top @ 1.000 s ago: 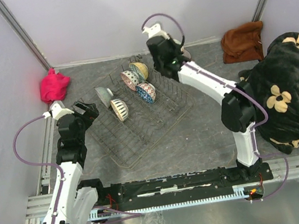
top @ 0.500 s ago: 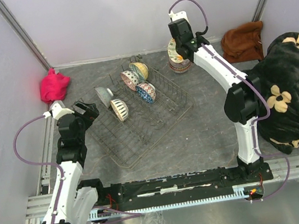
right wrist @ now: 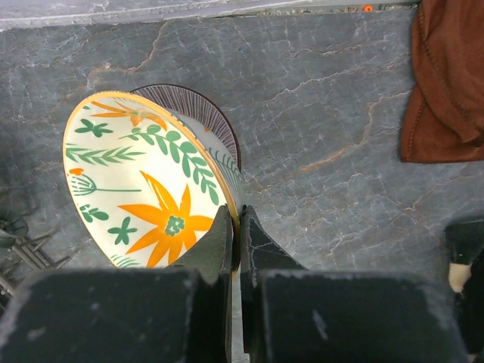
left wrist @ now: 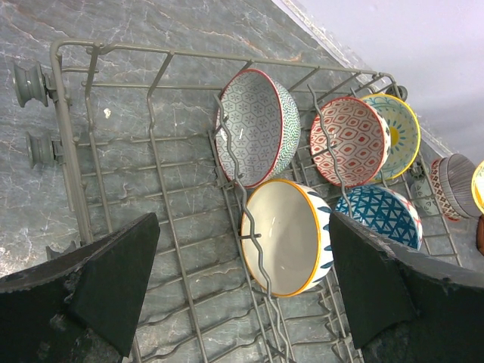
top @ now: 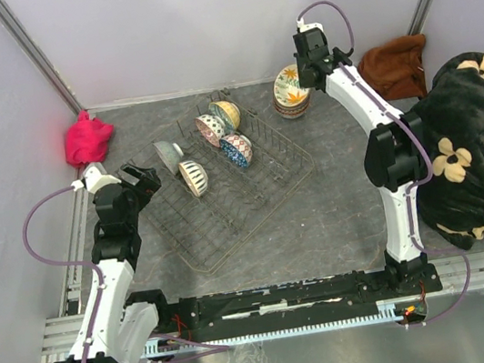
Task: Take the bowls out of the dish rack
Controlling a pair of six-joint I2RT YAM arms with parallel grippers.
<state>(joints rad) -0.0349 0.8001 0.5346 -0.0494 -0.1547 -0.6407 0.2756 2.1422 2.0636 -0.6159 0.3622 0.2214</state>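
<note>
Overhead check. Right end effector (top: 304,87) is out past the far right corner of the dish rack (top: 228,211), clamped on the rim of the floral bowl (top: 285,82) — bowl tilted, its inside facing left, just over a stack of bowls (top: 291,109) on the surface (top: 339,212). I count five in the rack, all on edge between tines: grey bowl (top: 168,154), yellow-rimmed bowl (top: 193,177), red-patterned bowl (top: 211,130), yellow bowl (top: 227,113), blue bowl (top: 238,150). Left end effector (top: 142,179) hangs at the rack's left side. Around the edges — pink cloth (top: 88,139) far left, brown cloth (top: 394,67) far right, black flowered blanket (top: 471,145) beside the right arm.
</note>
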